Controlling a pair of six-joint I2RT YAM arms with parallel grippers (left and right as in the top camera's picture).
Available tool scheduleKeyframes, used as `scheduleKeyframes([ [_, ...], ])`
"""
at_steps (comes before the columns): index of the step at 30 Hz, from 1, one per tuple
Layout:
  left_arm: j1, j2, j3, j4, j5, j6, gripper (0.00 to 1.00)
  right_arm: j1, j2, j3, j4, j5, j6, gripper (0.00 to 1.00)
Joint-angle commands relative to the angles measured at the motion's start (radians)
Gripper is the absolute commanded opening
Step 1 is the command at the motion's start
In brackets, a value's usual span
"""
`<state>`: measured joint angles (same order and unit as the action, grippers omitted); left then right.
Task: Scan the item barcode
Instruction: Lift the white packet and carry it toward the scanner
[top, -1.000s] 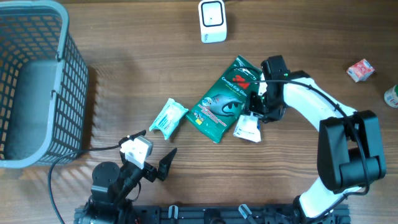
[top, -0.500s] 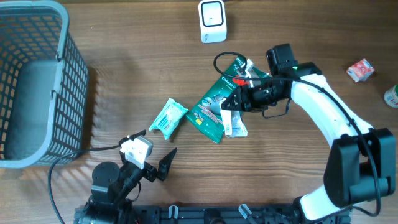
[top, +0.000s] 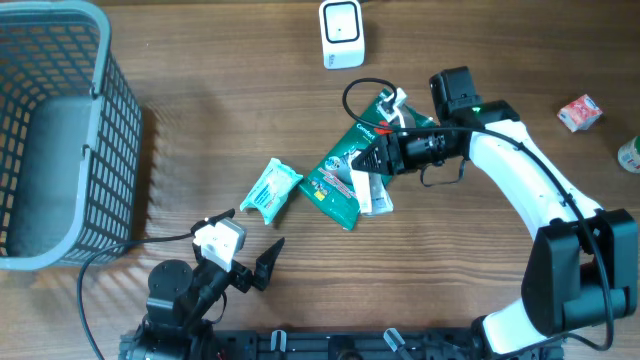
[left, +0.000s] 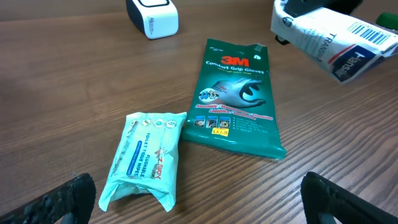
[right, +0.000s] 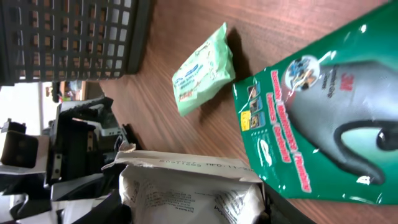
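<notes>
Right gripper clamps the white packet aloft, scan undone, scanner at twelve o'clock; left gripper gapes wide.

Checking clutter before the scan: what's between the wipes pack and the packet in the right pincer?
The green 3M gloves pack, lying flat; overhead and left wrist views show it.

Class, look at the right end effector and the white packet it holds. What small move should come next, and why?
Probably carry the white crinkled packet toward the white box-shaped scanner, with the barcode turned to face it. The right end effector grips the packet, which is raised above the green glove pack, and its barcode is nowhere near the scanner.
</notes>
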<state>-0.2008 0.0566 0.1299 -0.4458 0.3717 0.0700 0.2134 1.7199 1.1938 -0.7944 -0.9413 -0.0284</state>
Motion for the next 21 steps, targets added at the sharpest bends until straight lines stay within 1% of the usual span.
scheduleKeyframes([
  [1,0.004,-0.009,0.001,-0.004,0.001,0.001,1.00,0.002,-0.021,0.023,0.040,0.000,-0.021,0.52],
  [4,0.004,-0.009,0.001,-0.004,0.001,0.002,1.00,0.002,-0.021,0.074,0.037,0.050,-0.021,0.52],
  [6,0.004,-0.009,0.001,-0.004,0.001,0.001,1.00,0.003,-0.021,0.150,0.013,0.150,-0.021,0.52],
  [9,0.004,-0.009,0.001,-0.004,0.001,0.002,1.00,0.023,-0.021,0.282,-0.007,0.456,-0.021,0.52],
  [10,0.004,-0.009,0.001,-0.004,0.001,0.002,1.00,0.047,-0.020,0.335,0.008,0.639,-0.031,0.52],
  [11,0.004,-0.009,0.001,-0.004,0.001,0.001,1.00,0.068,-0.020,0.358,0.038,0.752,-0.061,0.53],
  [14,0.004,-0.009,0.001,-0.004,0.001,0.002,1.00,0.126,-0.017,0.367,0.163,0.977,-0.169,0.53],
  [16,0.004,-0.009,0.001,-0.004,0.001,0.002,1.00,0.156,-0.009,0.367,0.223,1.048,-0.205,0.53],
  [21,0.004,-0.009,0.001,-0.004,0.001,0.001,1.00,0.208,0.005,0.367,0.290,1.008,-0.201,0.52],
])
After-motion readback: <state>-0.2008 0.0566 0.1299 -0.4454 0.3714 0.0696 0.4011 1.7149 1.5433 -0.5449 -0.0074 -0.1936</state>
